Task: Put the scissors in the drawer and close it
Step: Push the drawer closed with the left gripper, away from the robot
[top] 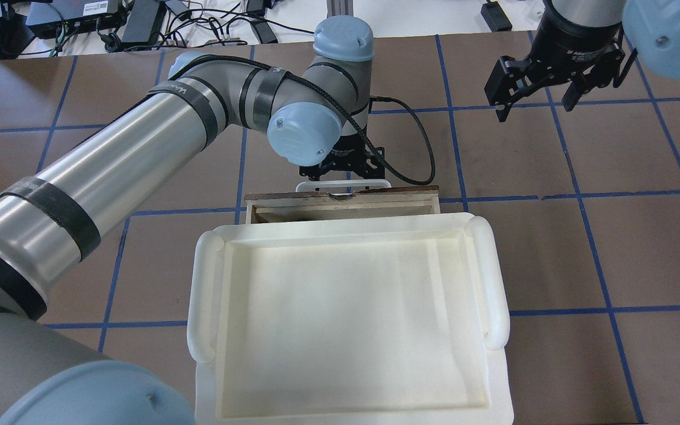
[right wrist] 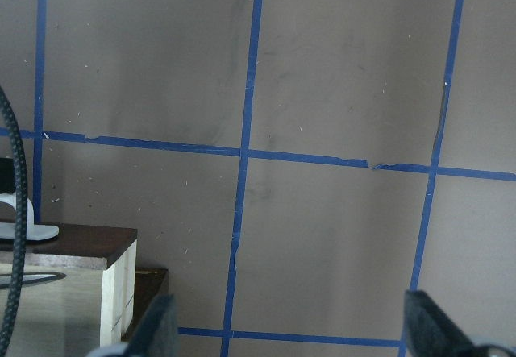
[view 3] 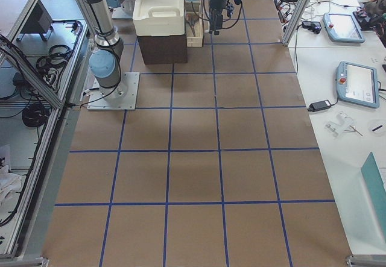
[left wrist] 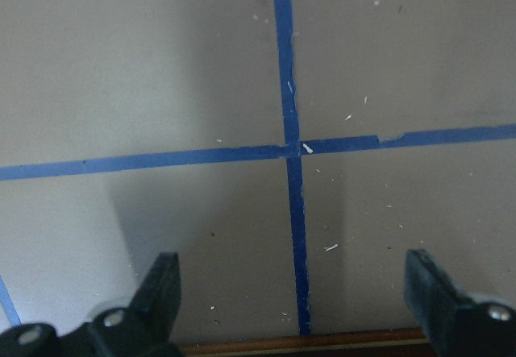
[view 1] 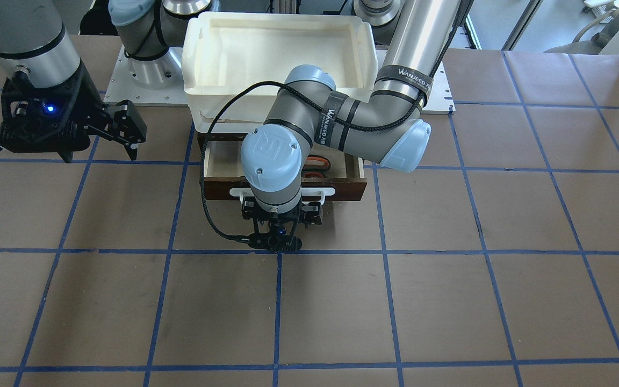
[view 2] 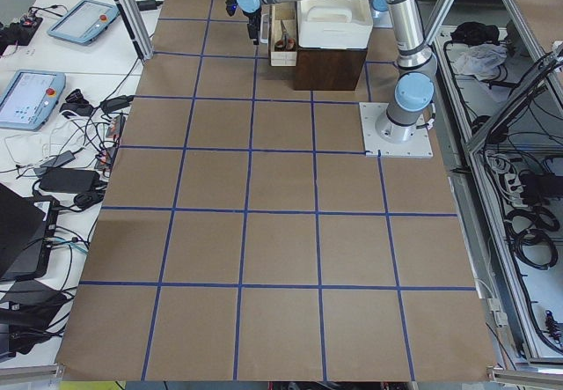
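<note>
Scissors (view 1: 320,160) lie mostly hidden beneath the left arm (view 1: 273,156).

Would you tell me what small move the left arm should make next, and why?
Probably push the drawer inward, toward the robot's base. The scissors already lie inside it, it stands part-way open, and the left end effector sits open just outside its dark front, by the white handle, so a short push should shut it.

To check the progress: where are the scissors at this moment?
In the front-facing view the scissors lie inside the open drawer, near its middle, partly hidden behind the wrist of the left arm, below the white tray.
</note>
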Controlling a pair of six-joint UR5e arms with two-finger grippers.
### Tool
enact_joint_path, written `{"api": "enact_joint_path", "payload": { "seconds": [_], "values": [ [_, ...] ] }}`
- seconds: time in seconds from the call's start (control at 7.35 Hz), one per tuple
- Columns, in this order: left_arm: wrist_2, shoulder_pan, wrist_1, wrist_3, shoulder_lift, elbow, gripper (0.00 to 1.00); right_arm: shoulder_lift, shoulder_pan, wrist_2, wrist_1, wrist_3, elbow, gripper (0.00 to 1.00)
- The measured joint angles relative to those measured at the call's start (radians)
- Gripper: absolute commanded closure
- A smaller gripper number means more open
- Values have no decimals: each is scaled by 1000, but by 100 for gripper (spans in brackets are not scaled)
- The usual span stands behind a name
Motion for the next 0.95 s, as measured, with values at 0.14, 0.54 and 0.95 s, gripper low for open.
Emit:
{"api": "enact_joint_path", "payload": {
  "seconds": [0.14, 0.54, 0.95],
  "values": [
    [-1, -1, -6, 1, 9, -18, 0, 0, 0, 4, -1, 1, 0, 0],
    [9, -32, -109, -6, 38, -41, 0, -1, 0, 11, -1, 2, 0, 0],
    [9, -43, -141, -8, 59, -94, 0, 2, 0, 11, -2, 3, 0, 0]
  ]
}}
